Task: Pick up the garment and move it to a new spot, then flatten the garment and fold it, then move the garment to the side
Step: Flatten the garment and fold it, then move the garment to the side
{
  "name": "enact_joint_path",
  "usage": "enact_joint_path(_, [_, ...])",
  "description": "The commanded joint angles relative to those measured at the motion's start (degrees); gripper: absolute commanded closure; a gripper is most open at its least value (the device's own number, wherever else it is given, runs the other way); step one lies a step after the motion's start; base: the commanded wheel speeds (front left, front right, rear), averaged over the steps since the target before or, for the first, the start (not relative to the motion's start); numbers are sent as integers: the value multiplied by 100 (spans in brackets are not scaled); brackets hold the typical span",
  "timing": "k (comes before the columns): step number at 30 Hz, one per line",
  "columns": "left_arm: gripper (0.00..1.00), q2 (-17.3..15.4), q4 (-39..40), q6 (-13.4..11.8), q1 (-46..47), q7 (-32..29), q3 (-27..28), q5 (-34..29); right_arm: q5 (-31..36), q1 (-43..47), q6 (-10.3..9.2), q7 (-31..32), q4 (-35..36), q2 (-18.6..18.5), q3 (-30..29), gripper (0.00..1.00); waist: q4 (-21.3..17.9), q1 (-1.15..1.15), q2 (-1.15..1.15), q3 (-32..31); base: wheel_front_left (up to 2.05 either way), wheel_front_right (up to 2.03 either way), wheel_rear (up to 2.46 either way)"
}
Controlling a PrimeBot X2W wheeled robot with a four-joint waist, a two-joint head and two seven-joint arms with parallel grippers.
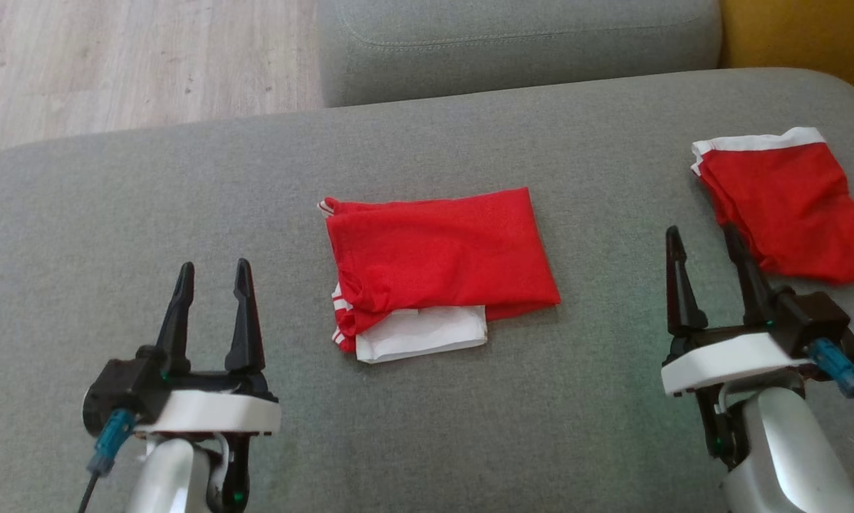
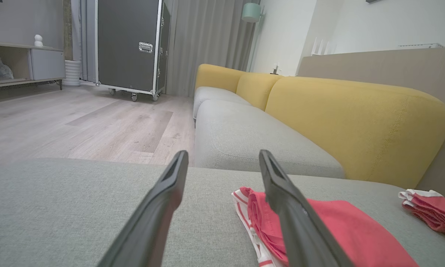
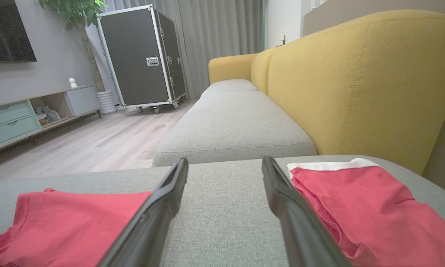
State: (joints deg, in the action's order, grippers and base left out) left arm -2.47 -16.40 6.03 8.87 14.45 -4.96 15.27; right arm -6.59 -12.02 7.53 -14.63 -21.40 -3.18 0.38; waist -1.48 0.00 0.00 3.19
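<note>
A folded red garment (image 1: 437, 260) lies on the sofa seat (image 1: 184, 199) between the left tool (image 1: 213, 267) and right tool (image 1: 703, 231), both open and empty; a second red garment (image 1: 790, 206) lies just beyond the right tool.

No readable text, label, brand, number or sign appears on anything here.
</note>
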Motion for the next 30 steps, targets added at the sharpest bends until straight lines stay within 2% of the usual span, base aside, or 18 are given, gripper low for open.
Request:
enact_joint_path(1, [0, -41, 173, -36, 125, 55, 240, 31, -26, -116, -4, -37, 216, 29, 171, 0, -10, 0, 0, 5, 0, 0, 0])
enact_joint_path(12, [0, -41, 214, -19, 266, 55, 91, 99, 30, -239, -4, -37, 32, 30, 267, 0, 167, 0, 0, 204, 0, 0, 0])
enact_joint_path(18, [0, -41, 191, -1, 429, 55, 11, 122, 17, -753, -4, 68, -808, 30, 674, 0, 387, 0, 0, 531, 0, 0, 0])
enact_joint_path(22, [0, -41, 155, 6, 554, 55, -60, 145, -424, -1185, -4, 391, -1515, 30, 950, 0, 546, 0, 0, 711, 0, 0, 0])
enact_joint_path(30, [0, -41, 115, 1, 752, 55, -283, 237, -935, -1925, -4, 611, -2722, 30, 1392, 0, 851, 0, 0, 890, 0, 0, 0])
